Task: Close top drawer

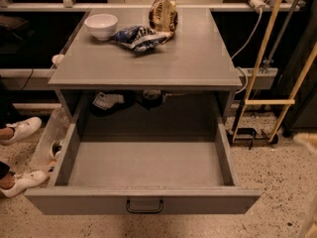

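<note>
While open, top drawer (89, 203), end effector partly seen

Only two small pale pieces of the arm (307, 139) are visible, both well to the right of the drawer (198, 201). One is about level with its right wall, the other is lower, past its front panel. Both are blurred. The gripper is partly in view.
</note>
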Robot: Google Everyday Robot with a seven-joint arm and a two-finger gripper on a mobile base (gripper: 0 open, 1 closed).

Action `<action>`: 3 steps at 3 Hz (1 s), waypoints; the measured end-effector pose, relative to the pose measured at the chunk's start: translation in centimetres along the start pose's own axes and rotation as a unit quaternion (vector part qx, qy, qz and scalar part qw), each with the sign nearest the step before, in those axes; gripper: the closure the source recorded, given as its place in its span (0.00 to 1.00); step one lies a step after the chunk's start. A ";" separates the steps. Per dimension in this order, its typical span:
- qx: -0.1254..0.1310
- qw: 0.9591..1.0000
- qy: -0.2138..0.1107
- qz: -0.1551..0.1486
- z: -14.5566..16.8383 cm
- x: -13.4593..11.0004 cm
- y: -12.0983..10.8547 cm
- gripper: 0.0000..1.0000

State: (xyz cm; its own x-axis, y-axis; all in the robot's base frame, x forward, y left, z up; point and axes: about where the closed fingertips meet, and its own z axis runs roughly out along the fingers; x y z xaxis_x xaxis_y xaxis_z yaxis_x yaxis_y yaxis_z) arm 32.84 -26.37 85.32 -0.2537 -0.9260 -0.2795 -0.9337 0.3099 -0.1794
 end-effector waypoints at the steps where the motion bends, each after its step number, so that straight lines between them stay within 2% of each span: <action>1: -0.069 0.998 0.003 0.008 5.7 5.7 5.4 0.00; 3: -0.076 0.997 0.009 -0.003 6.1 5.5 6.2 0.00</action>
State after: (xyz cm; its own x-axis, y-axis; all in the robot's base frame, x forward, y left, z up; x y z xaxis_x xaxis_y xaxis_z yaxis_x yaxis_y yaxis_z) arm 27.19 -28.18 76.88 -0.2511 -0.9320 -0.2614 -0.9623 0.2695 -0.0366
